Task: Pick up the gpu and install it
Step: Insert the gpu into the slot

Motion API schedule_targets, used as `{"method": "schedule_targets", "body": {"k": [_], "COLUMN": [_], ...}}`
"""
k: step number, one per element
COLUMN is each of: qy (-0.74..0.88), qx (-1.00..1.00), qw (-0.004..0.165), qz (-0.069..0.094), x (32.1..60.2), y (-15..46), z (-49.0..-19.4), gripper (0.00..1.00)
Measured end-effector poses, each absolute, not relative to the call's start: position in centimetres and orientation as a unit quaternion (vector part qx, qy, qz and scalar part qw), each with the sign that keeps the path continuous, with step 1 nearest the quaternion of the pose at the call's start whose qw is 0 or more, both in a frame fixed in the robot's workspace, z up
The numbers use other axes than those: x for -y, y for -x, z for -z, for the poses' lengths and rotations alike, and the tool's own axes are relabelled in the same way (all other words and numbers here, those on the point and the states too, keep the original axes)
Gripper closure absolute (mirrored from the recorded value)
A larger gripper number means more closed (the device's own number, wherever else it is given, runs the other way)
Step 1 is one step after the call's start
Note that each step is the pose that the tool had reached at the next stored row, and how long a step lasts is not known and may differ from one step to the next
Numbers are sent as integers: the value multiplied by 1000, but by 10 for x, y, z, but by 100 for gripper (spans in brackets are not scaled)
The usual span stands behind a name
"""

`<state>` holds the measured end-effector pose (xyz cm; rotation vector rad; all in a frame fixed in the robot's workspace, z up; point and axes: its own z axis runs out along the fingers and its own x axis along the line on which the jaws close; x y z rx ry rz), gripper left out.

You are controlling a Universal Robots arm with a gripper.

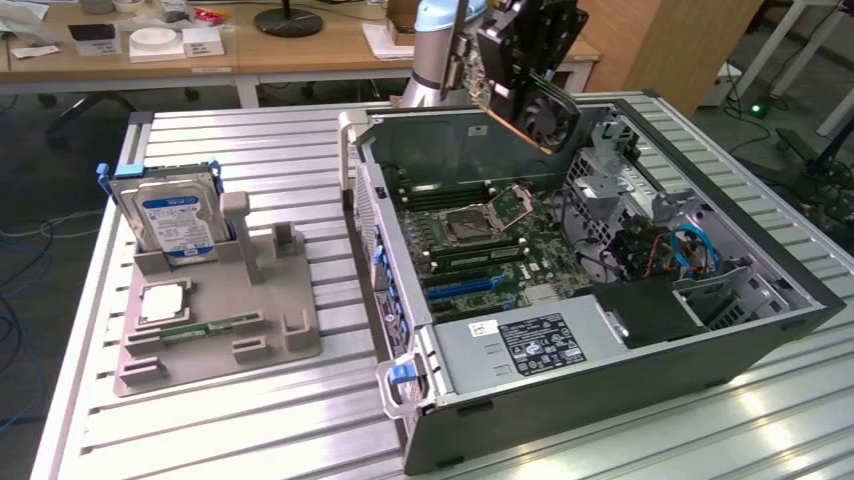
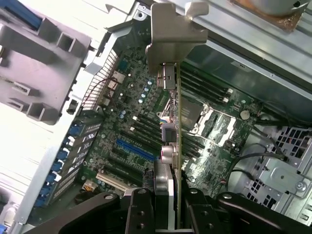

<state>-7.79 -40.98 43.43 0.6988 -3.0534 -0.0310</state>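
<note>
The jaws are clamped on the gpu (image 1: 541, 100), holding the thin card edge-on above the open computer case (image 1: 747, 340). It seems light and stiff but fragile, best gripped by the board's edges, clear of the fan and contacts. Beneath the jaws lies the motherboard (image 2: 126, 122) with its blue slot (image 2: 135, 150), and loose cables (image 1: 694, 245) nearby could snag the silver bracket (image 2: 173, 34).

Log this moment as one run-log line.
gripper: shut on gpu | gpu: off the table, tilted, above the open computer case | install: not yet seated on the motherboard
</note>
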Motion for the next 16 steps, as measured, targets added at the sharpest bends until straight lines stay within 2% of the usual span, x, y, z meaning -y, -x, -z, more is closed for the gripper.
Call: {"method": "schedule_targets", "body": {"k": [16], "qy": [-291], "qx": [957], "qw": [5], "qz": [9], "x": [411], "y": [78], "z": [-434], "gripper": [72]}}
